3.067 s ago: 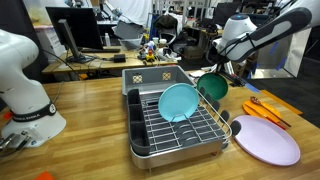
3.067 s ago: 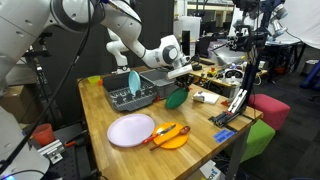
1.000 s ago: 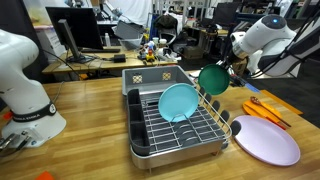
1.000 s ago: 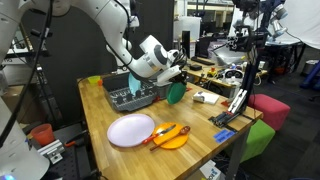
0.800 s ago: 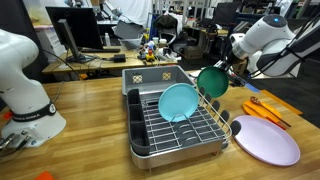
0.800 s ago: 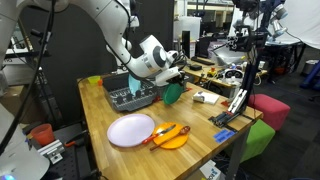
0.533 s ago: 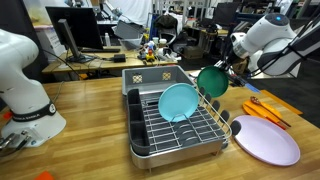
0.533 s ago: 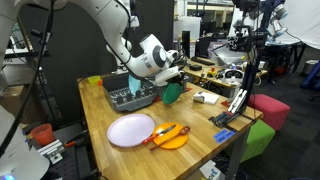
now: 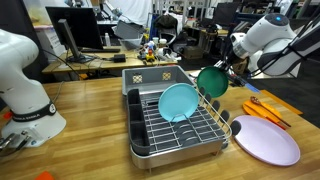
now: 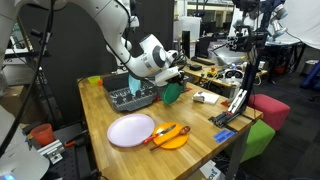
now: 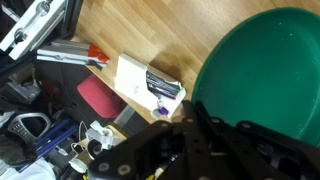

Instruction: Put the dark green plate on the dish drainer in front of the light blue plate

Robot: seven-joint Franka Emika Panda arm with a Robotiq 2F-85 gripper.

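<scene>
The dark green plate (image 9: 212, 80) hangs on edge above the table beside the back right corner of the dish drainer (image 9: 177, 127), held by its rim in my gripper (image 9: 225, 68), which is shut on it. The same plate (image 10: 175, 93) shows small below the gripper (image 10: 172, 76) in an exterior view. In the wrist view the green plate (image 11: 268, 75) fills the right side, with the dark gripper (image 11: 205, 125) clamped on its lower edge. The light blue plate (image 9: 180, 101) stands tilted in the drainer's wire rack, left of the green one. It appears edge-on as the light blue plate (image 10: 133, 82) too.
A large pale lavender plate (image 9: 266, 139) lies on the wooden table right of the drainer. Behind it sits an orange plate (image 9: 264, 106) with utensils. A white robot base (image 9: 24, 90) stands at the left. A white box (image 11: 145, 85) lies on the table near the edge.
Compared with about three seconds ago the arm has risen and carried the green plate upward. Over the last second nothing visibly moves.
</scene>
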